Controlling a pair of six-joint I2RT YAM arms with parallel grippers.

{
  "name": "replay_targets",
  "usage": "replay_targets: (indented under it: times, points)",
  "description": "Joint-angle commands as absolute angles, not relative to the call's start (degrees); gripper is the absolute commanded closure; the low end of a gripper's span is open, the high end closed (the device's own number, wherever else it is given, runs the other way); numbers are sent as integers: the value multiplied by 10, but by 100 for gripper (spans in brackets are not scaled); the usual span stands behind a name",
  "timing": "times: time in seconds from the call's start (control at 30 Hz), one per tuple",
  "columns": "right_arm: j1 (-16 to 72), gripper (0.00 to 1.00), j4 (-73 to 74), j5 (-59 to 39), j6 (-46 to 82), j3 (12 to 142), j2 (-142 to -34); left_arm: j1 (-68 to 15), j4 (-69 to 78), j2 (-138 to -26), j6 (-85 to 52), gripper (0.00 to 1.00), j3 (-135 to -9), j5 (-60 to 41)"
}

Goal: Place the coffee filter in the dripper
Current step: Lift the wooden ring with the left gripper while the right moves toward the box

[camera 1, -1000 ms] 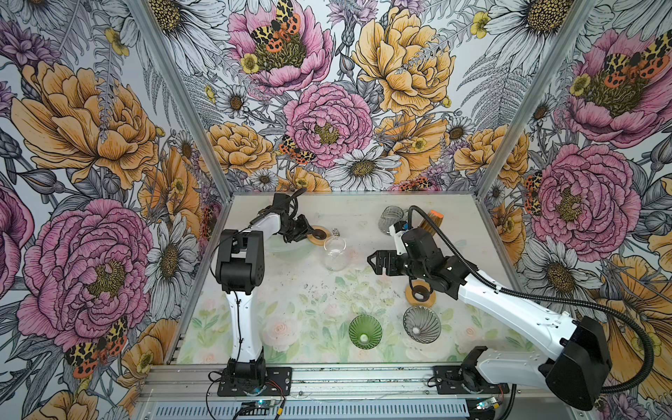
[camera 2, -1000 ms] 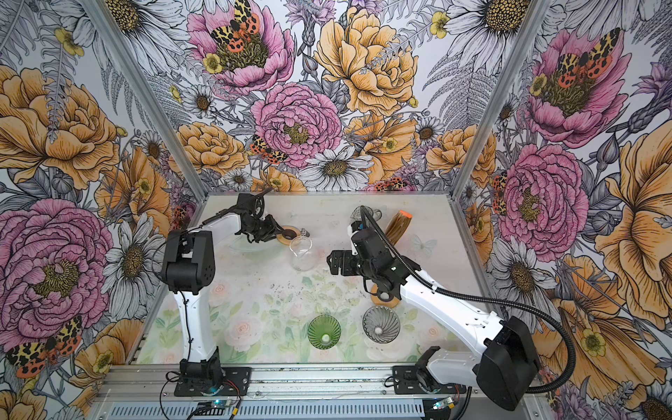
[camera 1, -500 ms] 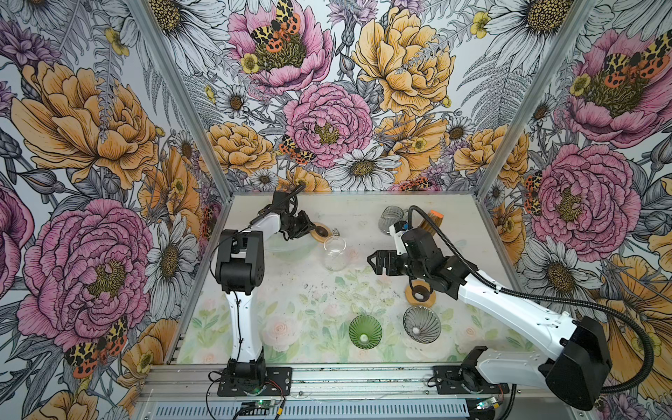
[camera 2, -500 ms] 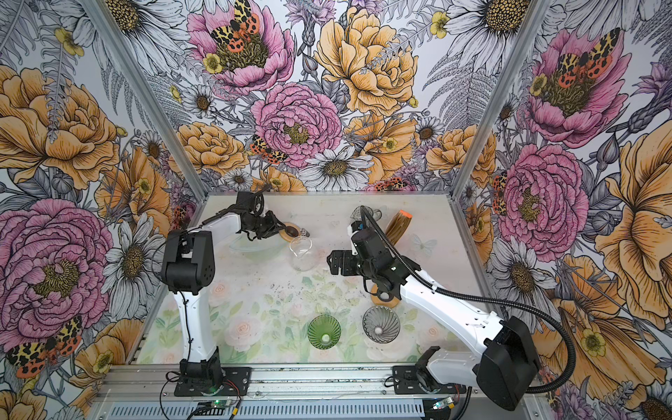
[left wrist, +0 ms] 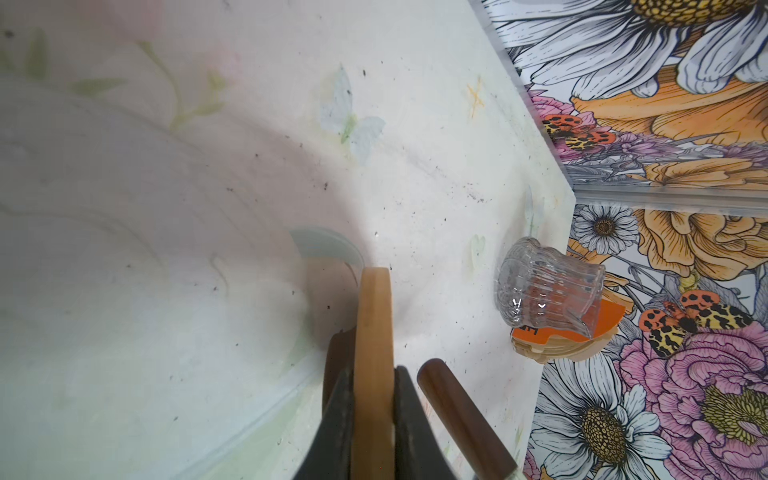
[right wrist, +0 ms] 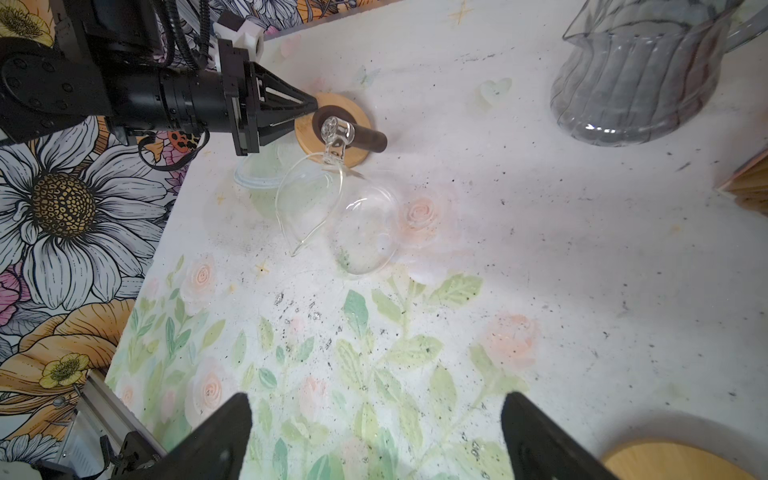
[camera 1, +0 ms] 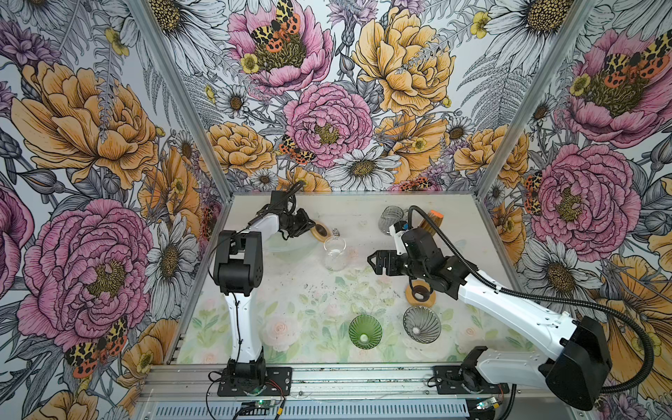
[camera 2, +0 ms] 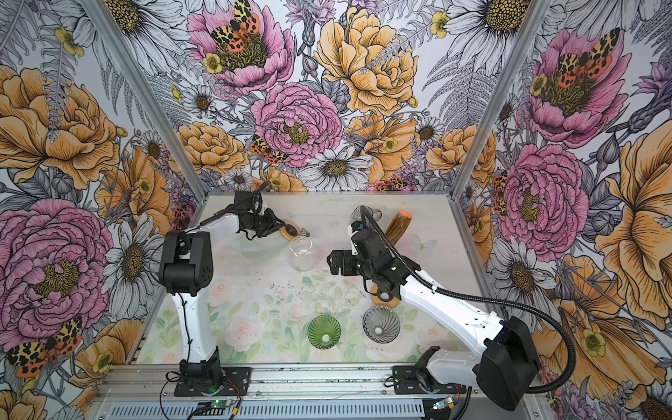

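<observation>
Top views: L gripper (camera 1: 311,226) at wooden disc (camera 1: 320,232), back left; R gripper (camera 1: 374,260) wide apart, empty, near centre; coffee filters (camera 1: 432,219) back right. L wrist: jaws clamped on wooden disc rim. R wrist: fingers (right wrist: 232,424) spread, nothing betw them.

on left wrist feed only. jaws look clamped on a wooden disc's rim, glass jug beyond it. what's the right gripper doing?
Observer: The right gripper is open and empty. It hovers mid-table, across the clear glass vessel from your wooden disc.
Operator: any drippers out? none in my feed.
Observer: Two, near the front edge: a green dripper and a grey dripper, side by side, mouths up, no filter in either.
</observation>
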State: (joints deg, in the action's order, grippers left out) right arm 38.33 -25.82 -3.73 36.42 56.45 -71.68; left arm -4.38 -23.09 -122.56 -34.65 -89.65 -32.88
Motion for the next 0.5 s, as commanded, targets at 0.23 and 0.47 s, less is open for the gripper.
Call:
replay_targets:
  times: [0.23,0.47]
  points:
    - [375,10,-244,-85,387,614,-714,-23,-146,-1092,-395,88,-810,-369]
    - [364,19,-205,-164,443,676,-745,9,-73,-986,-446,87,-724,-412]
